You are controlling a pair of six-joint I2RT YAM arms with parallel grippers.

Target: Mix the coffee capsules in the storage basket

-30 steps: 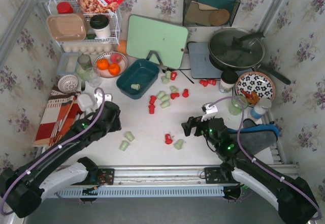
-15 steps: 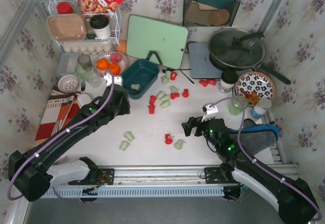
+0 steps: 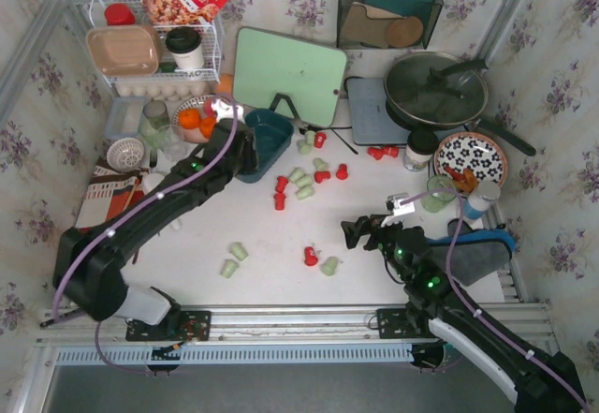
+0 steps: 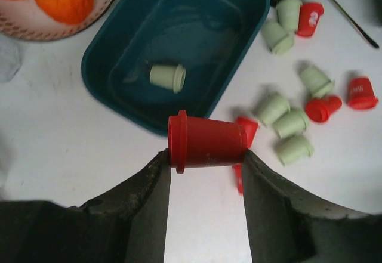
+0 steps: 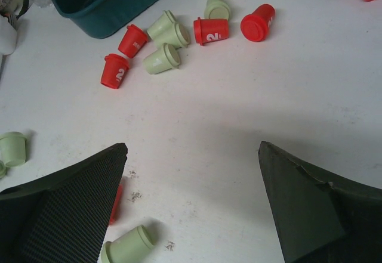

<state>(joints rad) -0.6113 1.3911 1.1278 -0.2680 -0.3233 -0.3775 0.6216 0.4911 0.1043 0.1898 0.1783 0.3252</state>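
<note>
The dark teal storage basket (image 3: 273, 138) stands left of the table's middle and holds one pale green capsule (image 4: 168, 76). My left gripper (image 3: 241, 147) is shut on a red capsule (image 4: 209, 141), held sideways just above the basket's near rim (image 4: 134, 121). Several red and pale green capsules (image 3: 301, 182) lie scattered right of the basket. They also show in the left wrist view (image 4: 291, 124) and the right wrist view (image 5: 161, 58). My right gripper (image 3: 352, 233) is open and empty (image 5: 193, 147) over bare table. A green capsule (image 5: 126, 248) and a red one (image 3: 311, 257) lie by its left finger.
A plate of oranges (image 3: 198, 119) sits left of the basket, with a white wire rack (image 3: 154, 48) behind it. A green cutting board (image 3: 285, 74), a lidded pan (image 3: 435, 90), a black mesh tray (image 3: 388, 15) and a patterned plate (image 3: 470, 158) stand at the back and right.
My left arm has swung from the front left up to the basket with the red capsule. My right gripper has shifted slightly right.
</note>
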